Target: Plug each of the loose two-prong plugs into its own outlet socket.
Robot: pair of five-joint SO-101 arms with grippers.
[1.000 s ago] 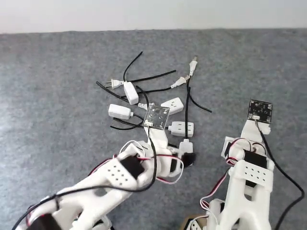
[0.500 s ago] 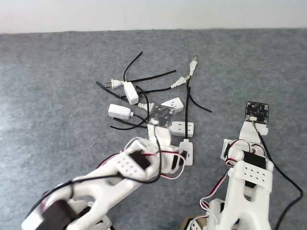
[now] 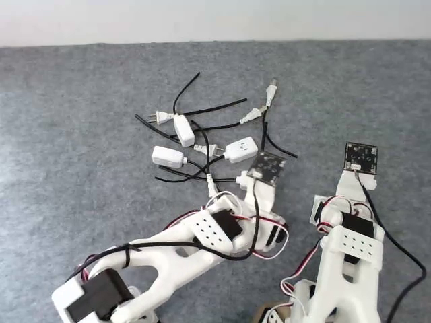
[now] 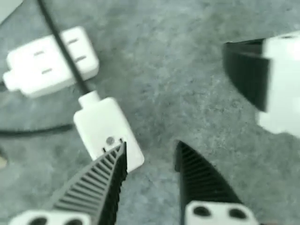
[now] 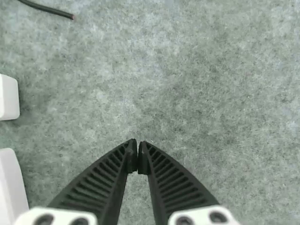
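Your left gripper (image 4: 151, 150) hangs half open, a white outlet socket just beside one fingertip, its long axis pointing away from the gripper toward another outlet socket (image 4: 51, 63) (cord end farthest).

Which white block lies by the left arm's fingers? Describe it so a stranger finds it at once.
On the grey carpet, find the left arm's open fingers: the block lies flat at one fingertip. It is narrow, with a black cord leaving its end and a small round mark on top; the wider block next to it has pairs of slots instead.
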